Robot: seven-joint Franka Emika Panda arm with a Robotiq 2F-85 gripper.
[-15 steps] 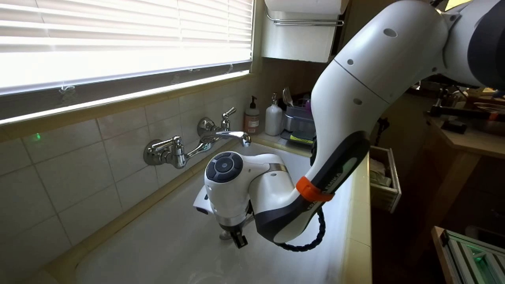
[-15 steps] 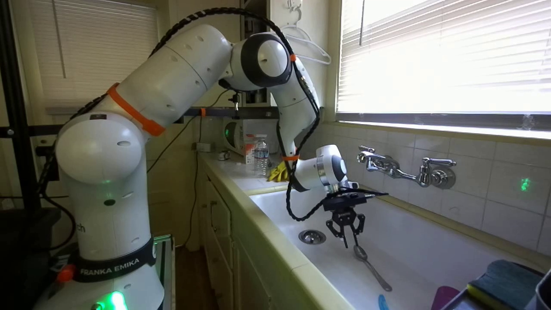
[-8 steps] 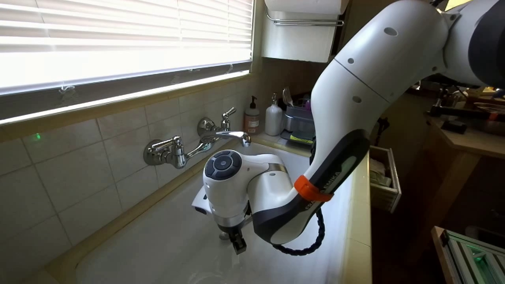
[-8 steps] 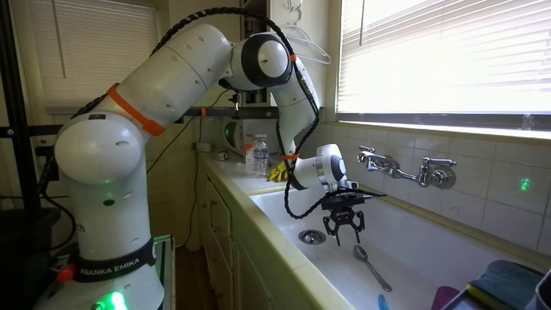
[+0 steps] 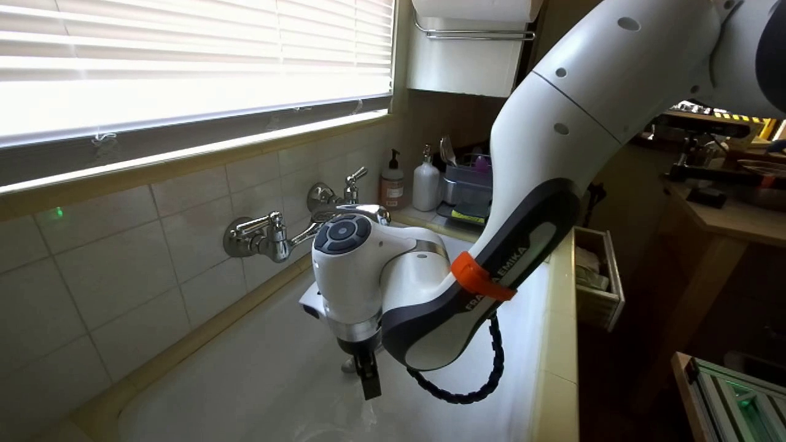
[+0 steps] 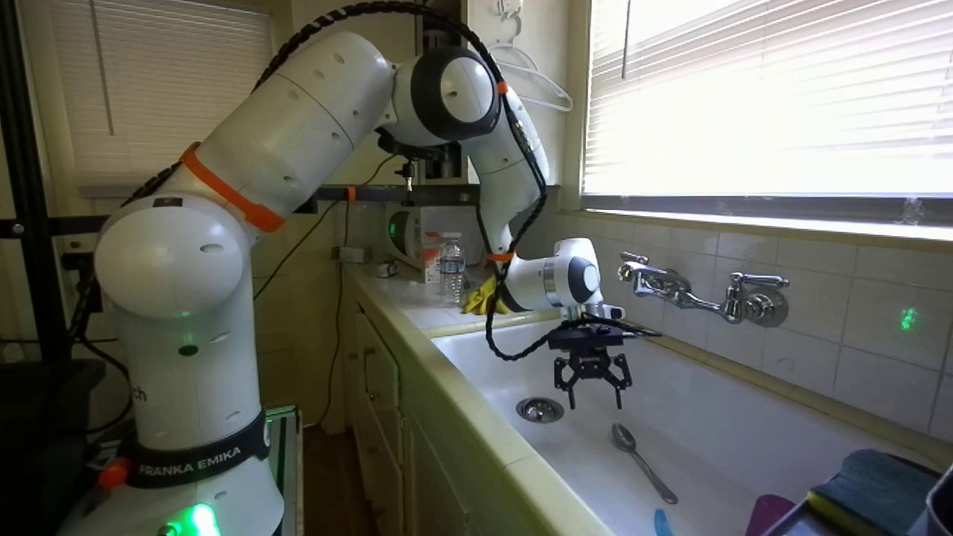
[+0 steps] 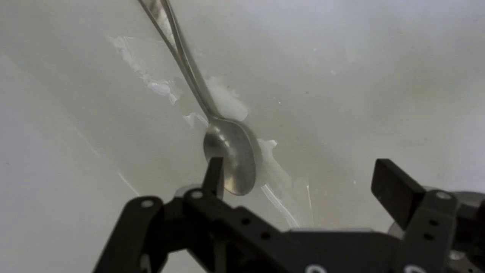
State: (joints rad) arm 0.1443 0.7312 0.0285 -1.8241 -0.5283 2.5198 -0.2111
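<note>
Gripper [image 6: 595, 400], empty with jaws apart, hangs over the sink [image 6: 715, 424] near the spoon [image 7: 229, 148], which lies inside the front edge of the tabletop [image 6: 488, 428]; judged a positioning step, any grip calling for realignment and descent.

A pale tiled wall [image 5: 116, 276] is running along the back edge of the counter [image 6: 417, 301], and a blind-covered window [image 5: 184, 61] is glowing brightly above that edge. A small green patch of light [image 6: 908, 318] is showing on the tiled wall. In an exterior view, light-painted cabinets [image 6: 383, 417] are standing beneath the front edge, with a dark brown floor [image 6: 335, 476] lying below; further blinds [image 6: 171, 97] are hanging well apart from the far front corner, glowing more dimly. In an exterior view, a white wall unit [image 5: 460, 64] is hanging above the opposite back corner, an open drawer [image 5: 595, 307] is showing past the front edge, and a wood-topped table [image 5: 737, 222] is standing beyond in shadow.
</note>
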